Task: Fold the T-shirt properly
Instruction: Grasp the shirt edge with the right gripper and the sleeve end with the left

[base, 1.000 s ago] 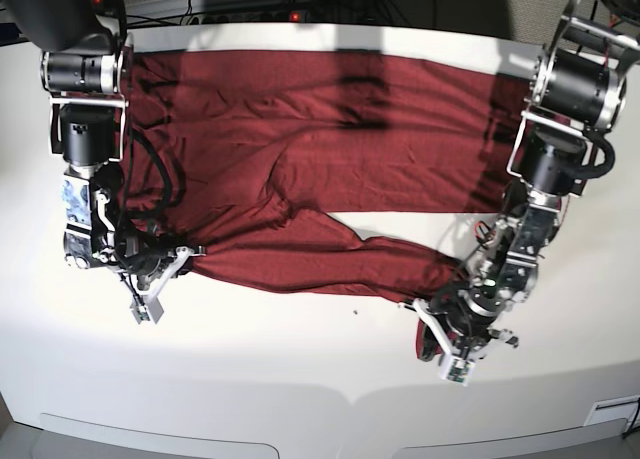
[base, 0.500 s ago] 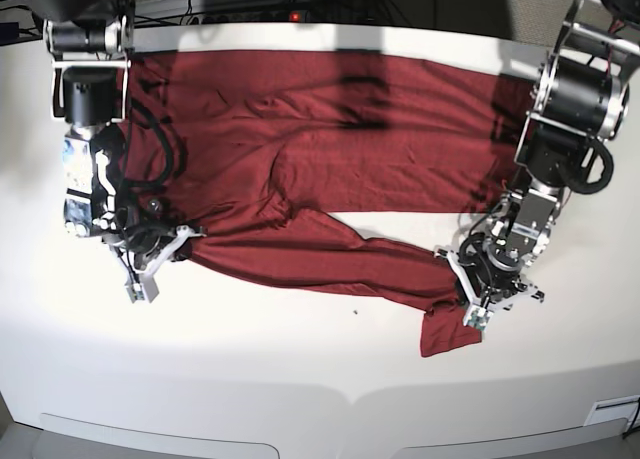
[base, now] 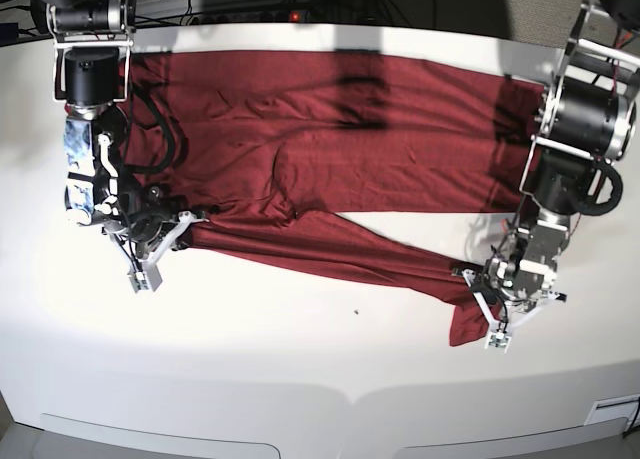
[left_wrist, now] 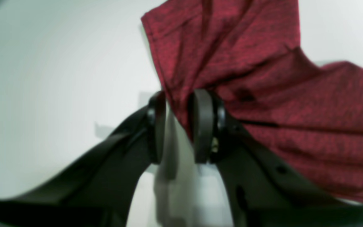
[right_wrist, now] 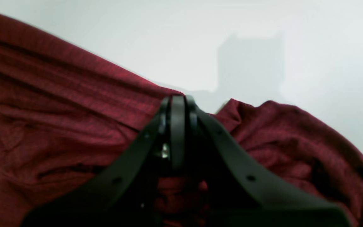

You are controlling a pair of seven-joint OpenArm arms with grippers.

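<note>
- The T-shirt (base: 330, 139) lies spread along the far edge of the table (base: 250, 379), its body flat; one long sleeve (base: 340, 254) runs across the middle of the table toward the near right corner.
- My left pincer (left_wrist: 176, 126) stands partly spread. Sleeve fabric near the cuff (left_wrist: 219, 41) sits between its pads, but I cannot tell whether the pads press it or merely flank it.
- My right pincer (right_wrist: 177, 132) is pressed together at the shirt's edge near the table's left side. Fabric bunches on both sides of the tips, so I judge a thin fold is pinched, though the contact itself is hidden.
- Step in hand, as I judge it: draw the sleeve out straight along the table.
- To do it well:
  - Confirm the left grip on the cuff before lifting; thin knit slips easily.
  - Keep the right pincer fixed as an anchor so the body does not drag.
  - Lift the cuff only just clear of the table, then move it toward the near right corner.
  - Keep light tension along the sleeve so wrinkles pull out.
  - Lay the sleeve straight along the table before letting go.
</note>
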